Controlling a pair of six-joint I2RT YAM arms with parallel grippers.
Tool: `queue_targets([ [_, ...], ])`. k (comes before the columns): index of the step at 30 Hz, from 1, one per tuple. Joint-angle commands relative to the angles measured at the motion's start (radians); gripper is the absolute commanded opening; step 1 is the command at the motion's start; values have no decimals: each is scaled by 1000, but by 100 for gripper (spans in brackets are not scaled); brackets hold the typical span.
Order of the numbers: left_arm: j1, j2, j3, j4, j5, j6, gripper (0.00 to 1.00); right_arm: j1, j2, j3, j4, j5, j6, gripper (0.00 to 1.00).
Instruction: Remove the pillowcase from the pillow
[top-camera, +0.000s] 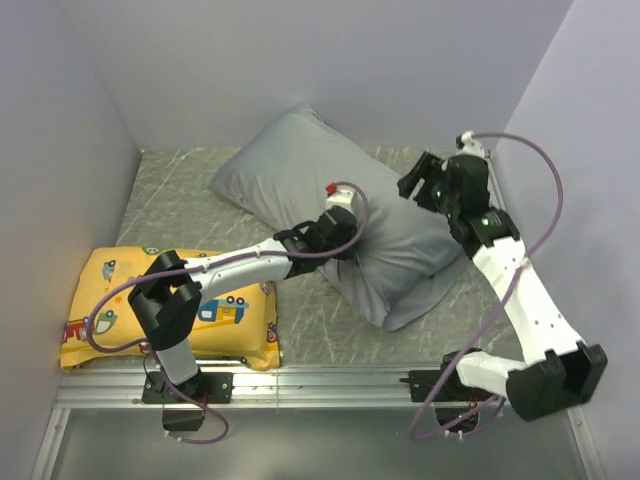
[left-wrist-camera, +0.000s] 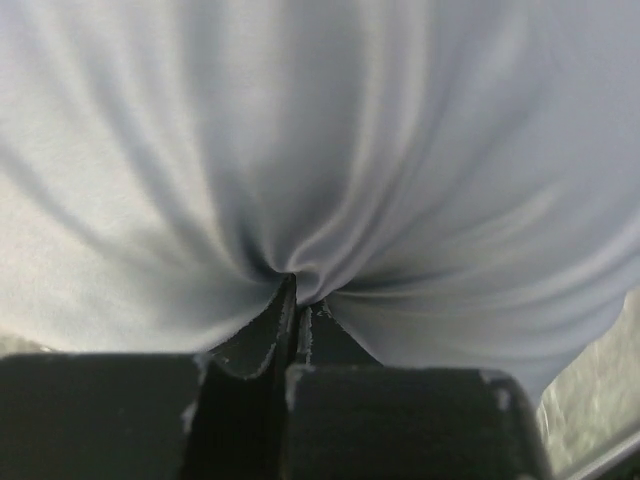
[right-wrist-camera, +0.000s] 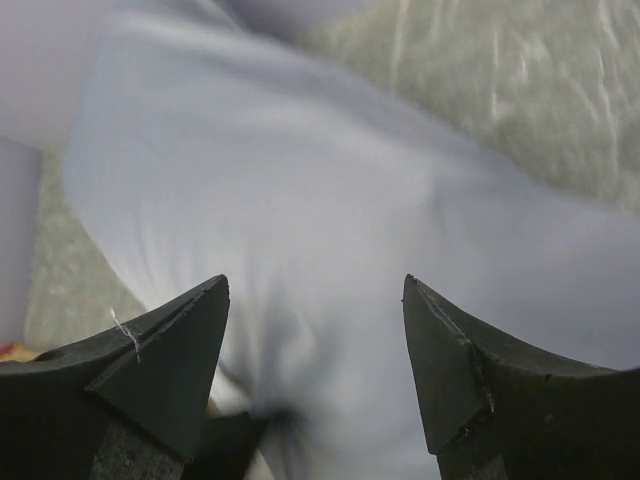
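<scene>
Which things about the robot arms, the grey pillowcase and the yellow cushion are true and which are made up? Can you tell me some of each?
1. The left gripper is pinching the grey pillowcase. True: the fabric bunches into folds between its shut jaws.
2. The right gripper is squeezed shut. False: its jaws stand wide apart over the pillowcase and hold nothing.
3. The yellow cushion lies on top of the pillowcase. False: it lies apart from it, at the near left corner.
4. The pillowcase looks plump and full. True: it is puffed up, and no white pillow shows outside it.
5. The yellow cushion has cartoon vehicles printed on it. True.
</scene>
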Motion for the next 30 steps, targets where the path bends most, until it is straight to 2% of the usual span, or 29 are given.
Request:
queue_targets([
  [1, 139, 9, 31, 0, 3, -39, 0, 6, -117, -130, 32, -54, 29, 77],
  [5, 214, 5, 29, 28, 67, -65, 0, 30, -270, -345, 55, -165, 60, 77],
  [9, 242, 23, 49, 32, 100, -83, 1, 117, -376, -485, 73, -122, 116, 76],
  [13, 276, 37, 71, 29, 155, -110, 1, 202, -439, -602, 122, -38, 193, 69],
  [16, 311, 31, 72, 28, 172, -123, 1, 205, -490, -707, 171, 22, 268, 51],
  [17, 334, 20, 69, 32, 182, -128, 1, 205, -516, -752, 176, 42, 287, 36],
  [20, 358, 14, 72, 40, 219, -133, 0, 204, -559, -813, 196, 123, 346, 18],
  [25, 359, 25, 89, 32, 238, -133, 1, 193, -544, -861, 233, 213, 377, 11],
  [30, 360, 16, 80, 41, 245, -134, 1, 125, -386, -872, 314, 210, 363, 11],
])
